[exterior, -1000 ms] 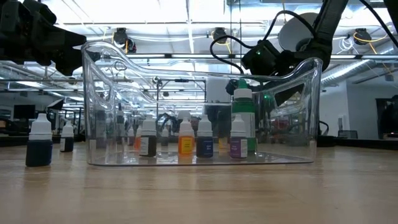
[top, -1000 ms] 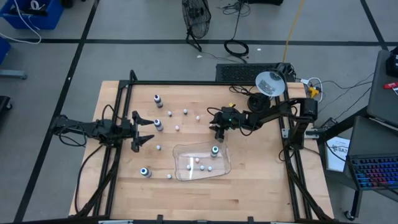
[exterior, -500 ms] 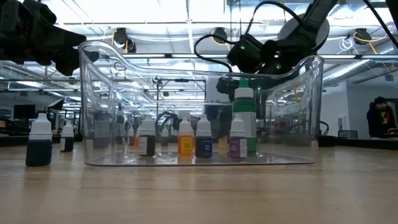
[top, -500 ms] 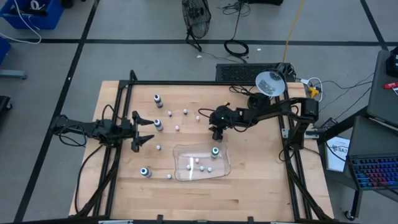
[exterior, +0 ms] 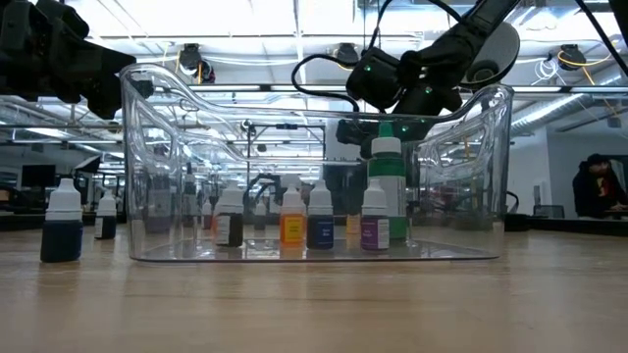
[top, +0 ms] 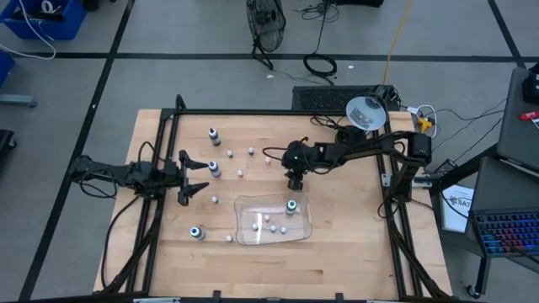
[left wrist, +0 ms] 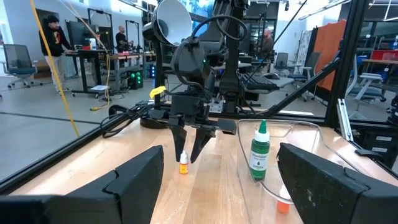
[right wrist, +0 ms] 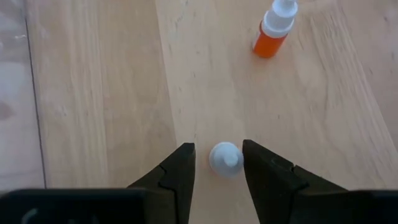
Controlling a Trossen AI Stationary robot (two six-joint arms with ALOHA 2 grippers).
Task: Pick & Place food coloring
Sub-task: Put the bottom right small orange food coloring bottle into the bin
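While the left gripper (top: 195, 175) waits spread wide at the table's nine o'clock side, the right gripper (right wrist: 218, 163) hangs over bare wood just off the clear tray's (top: 303, 225) twelve o'clock rim. Its fingers (right wrist: 180, 169) stand partly open on either side of a small white-capped bottle (right wrist: 225, 159); whether they grip it cannot be told. An orange bottle (right wrist: 273, 30) stands just beyond. Inside the tray are a tall green bottle (exterior: 386, 189) and several small ones (exterior: 293, 225). More food coloring bottles (top: 214, 135) dot the wood toward ten o'clock.
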